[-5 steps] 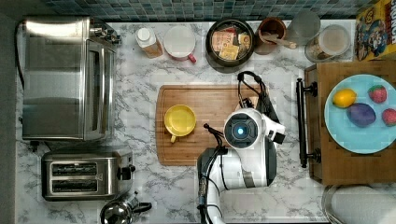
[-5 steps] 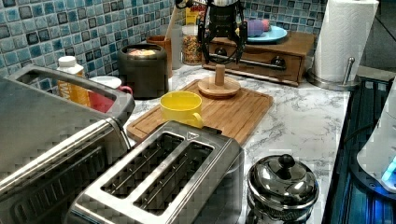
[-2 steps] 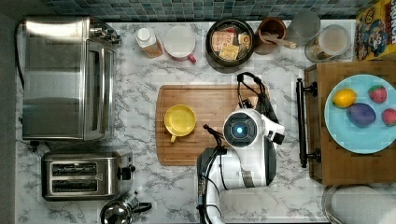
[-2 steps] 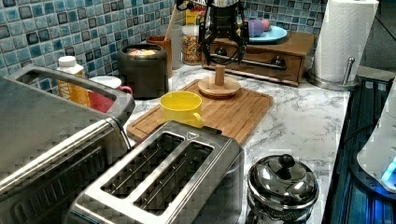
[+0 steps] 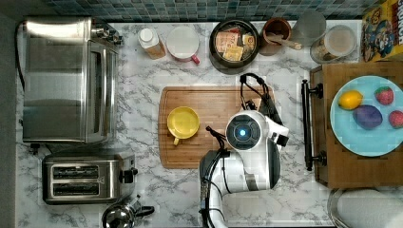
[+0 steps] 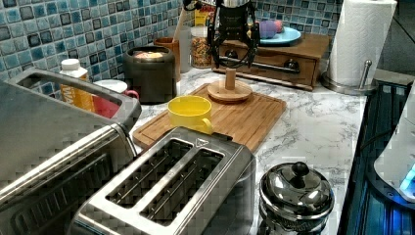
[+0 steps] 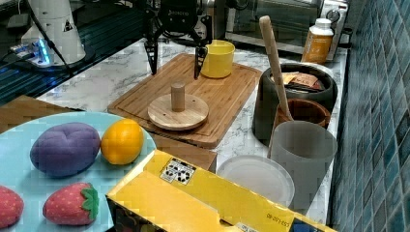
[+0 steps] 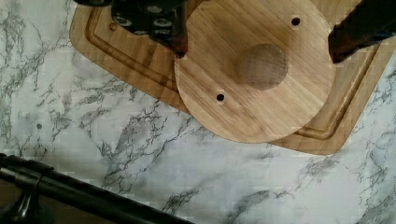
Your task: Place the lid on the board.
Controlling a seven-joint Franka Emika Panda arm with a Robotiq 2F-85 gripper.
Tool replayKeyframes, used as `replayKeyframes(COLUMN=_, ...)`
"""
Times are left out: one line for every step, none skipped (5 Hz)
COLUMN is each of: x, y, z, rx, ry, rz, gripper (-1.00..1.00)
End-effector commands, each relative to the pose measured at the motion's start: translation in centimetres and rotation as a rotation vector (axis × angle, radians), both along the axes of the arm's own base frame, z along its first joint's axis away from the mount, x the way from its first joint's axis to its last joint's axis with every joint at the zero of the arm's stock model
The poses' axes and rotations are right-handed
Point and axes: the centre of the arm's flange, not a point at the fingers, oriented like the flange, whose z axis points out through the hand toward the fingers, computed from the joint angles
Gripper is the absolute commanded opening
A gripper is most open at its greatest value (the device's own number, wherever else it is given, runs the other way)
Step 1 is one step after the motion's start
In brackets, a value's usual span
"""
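While the round wooden lid (image 7: 178, 111) rests flat on the cutting board (image 7: 227, 92) near its corner, the gripper (image 7: 175, 55) hangs above the knob, fingers spread and empty; placement looks done, leaving only a straight lift away.

There is one cutting board (image 5: 209, 107) with one round wooden lid (image 7: 178, 110) and one yellow cup (image 5: 183, 122) on it. One toaster oven (image 5: 66, 78) and one two-slot toaster (image 5: 83, 177) stand on the counter, with one shiny kettle (image 6: 295, 197). One dark pot (image 5: 234, 39), one brown bowl (image 5: 276, 29) holding one wooden spoon (image 7: 273, 60), and two clear jars (image 5: 337, 42) stand by the tiles. There is one bottle (image 5: 151, 42), one pink mug (image 5: 183, 43), one cereal box (image 5: 384, 29) and one paper-towel roll (image 6: 361, 41). One wooden tray (image 5: 361, 166) carries one blue plate (image 5: 368, 140) with one lemon (image 5: 350, 99), one purple fruit (image 5: 367, 117) and two strawberries (image 5: 384, 95). One robot arm (image 5: 247, 159) has one gripper (image 7: 174, 60).
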Motion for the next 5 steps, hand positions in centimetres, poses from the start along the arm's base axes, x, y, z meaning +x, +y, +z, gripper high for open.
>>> replayKeyframes(x=2.21, y=-0.28, z=4.10, rx=-0.019, ry=-0.076, rz=0.064, gripper=1.00)
replayKeyframes(x=2.20, y=-0.28, z=4.09, rx=-0.019, ry=-0.076, rz=0.064, gripper=1.00)
replayKeyframes(x=2.20, y=-0.27, z=4.08, rx=-0.019, ry=-0.076, rz=0.064, gripper=1.00)
replayKeyframes(x=2.21, y=-0.28, z=4.09, rx=-0.019, ry=-0.076, rz=0.064, gripper=1.00)
replayKeyframes(x=2.21, y=-0.28, z=4.10, rx=-0.019, ry=-0.077, rz=0.064, gripper=1.00)
